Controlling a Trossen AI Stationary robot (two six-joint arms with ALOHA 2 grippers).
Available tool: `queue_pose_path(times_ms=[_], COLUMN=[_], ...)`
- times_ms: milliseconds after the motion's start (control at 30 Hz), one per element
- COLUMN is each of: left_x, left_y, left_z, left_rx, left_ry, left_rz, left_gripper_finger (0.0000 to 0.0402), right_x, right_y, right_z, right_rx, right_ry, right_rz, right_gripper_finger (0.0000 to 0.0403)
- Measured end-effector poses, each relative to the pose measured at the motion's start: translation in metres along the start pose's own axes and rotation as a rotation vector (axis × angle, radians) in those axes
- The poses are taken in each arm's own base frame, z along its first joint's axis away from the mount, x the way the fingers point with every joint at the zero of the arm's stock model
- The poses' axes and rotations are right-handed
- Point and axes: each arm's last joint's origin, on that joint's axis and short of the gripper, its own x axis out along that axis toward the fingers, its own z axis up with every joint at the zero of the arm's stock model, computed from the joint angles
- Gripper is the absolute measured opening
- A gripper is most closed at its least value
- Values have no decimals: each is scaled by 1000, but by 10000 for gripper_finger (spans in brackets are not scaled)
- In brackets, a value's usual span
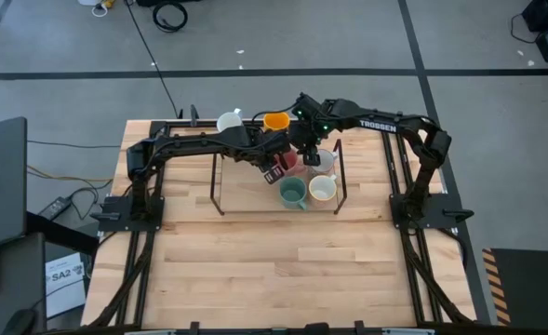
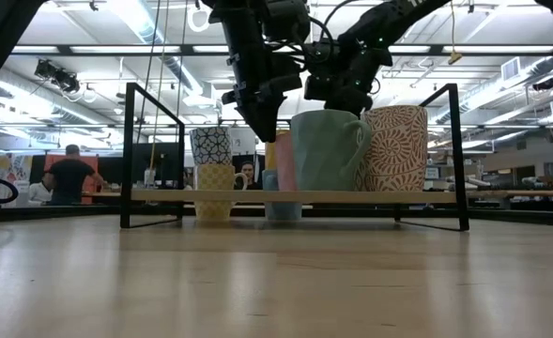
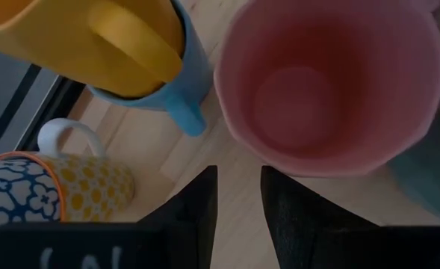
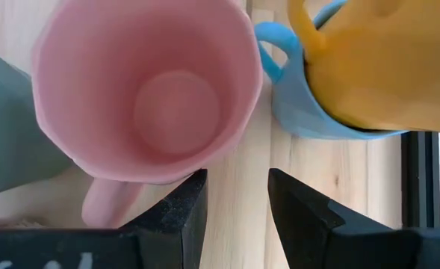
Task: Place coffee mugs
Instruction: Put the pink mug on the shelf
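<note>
Fingers of both grippers, left (image 3: 238, 217) and right (image 4: 234, 213), stand slightly parted and empty above the pink mug (image 4: 145, 90) on the shelf (image 2: 351, 197); beside it blue (image 4: 317, 112), orange (image 4: 384, 52) and green (image 1: 292, 193) mugs already sit, so placing seems well advanced

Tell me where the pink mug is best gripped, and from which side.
Probably the pink mug by its rim, from straight above: it stands upright with its mouth open, and the blue mug and green mug crowd its sides. Both grippers, left and right, hover over it, open.
</note>
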Motion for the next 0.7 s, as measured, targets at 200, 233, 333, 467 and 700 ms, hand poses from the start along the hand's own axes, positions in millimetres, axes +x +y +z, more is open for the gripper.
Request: queue_pose_path(times_ms=[200,233,333,467,700], left_x=[0,0,0,0,0], left_y=[0,0,0,-1,-1], left_z=[1,1,2,3,3], left_rx=[-4,-5,-7,-10,30], left_ry=[-10,-12,-19,-26,-28], left_rz=[-3,-3,-5,-10,-10], left_gripper_finger=[111,111,111,111,111], right_x=[-1,-1,-1,-1,-1], right_y=[3,4,4,4,3], right_z=[-2,-2,-3,-3,-3], right_rx=[3,4,5,4,3], right_ry=[37,40,45,52,54], right_rz=[5,7,10,3,-11], right_gripper_finger=[149,149,149,149,149])
